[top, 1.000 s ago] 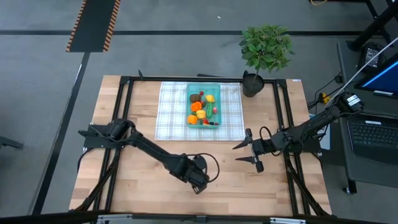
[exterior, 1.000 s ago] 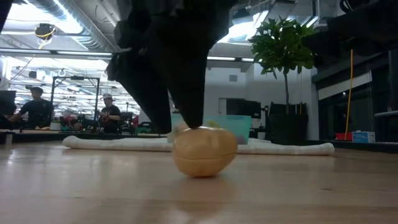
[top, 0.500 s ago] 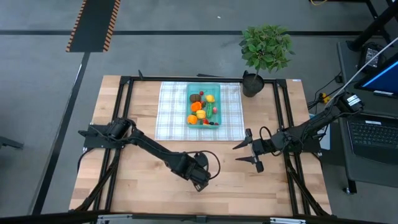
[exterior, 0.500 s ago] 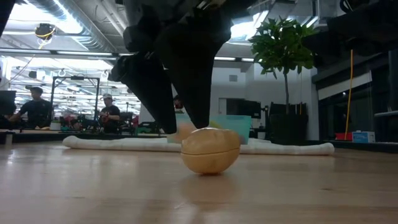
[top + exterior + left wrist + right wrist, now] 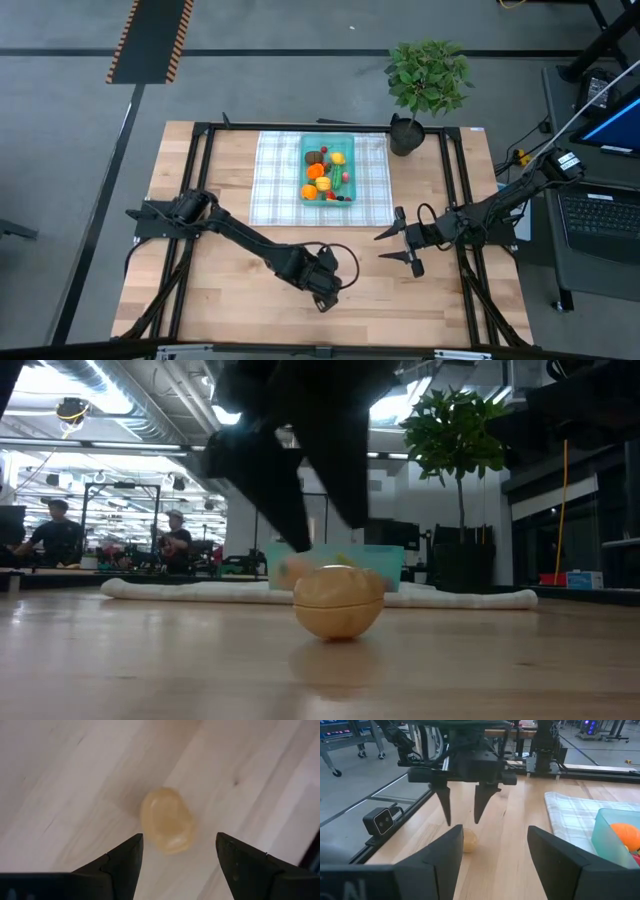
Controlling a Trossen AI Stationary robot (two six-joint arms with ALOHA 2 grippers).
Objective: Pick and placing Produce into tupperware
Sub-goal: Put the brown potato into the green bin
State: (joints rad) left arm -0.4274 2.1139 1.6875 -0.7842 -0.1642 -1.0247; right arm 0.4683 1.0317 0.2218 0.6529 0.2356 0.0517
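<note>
While I've got the left gripper (image 5: 318,538) hanging over the near part of the counter (image 5: 200,290), its fingers are spread and pointing down with nothing pinched between them. The tan potato (image 5: 338,601) sits on the bare wood right under it, just below the fingertips and not touching from what I can see in the low view; my left wrist cam shows the potato (image 5: 167,820) lying between the two fingers (image 5: 120,862). The right gripper (image 5: 398,249) is parked off to the right side, fingers apart and empty too, aimed across at the left one. The rest of the produce (image 5: 325,172) is already in the tupperware (image 5: 311,141), which sits on the checked cloth (image 5: 275,180) further back, beside the potted plant (image 5: 425,80).
</note>
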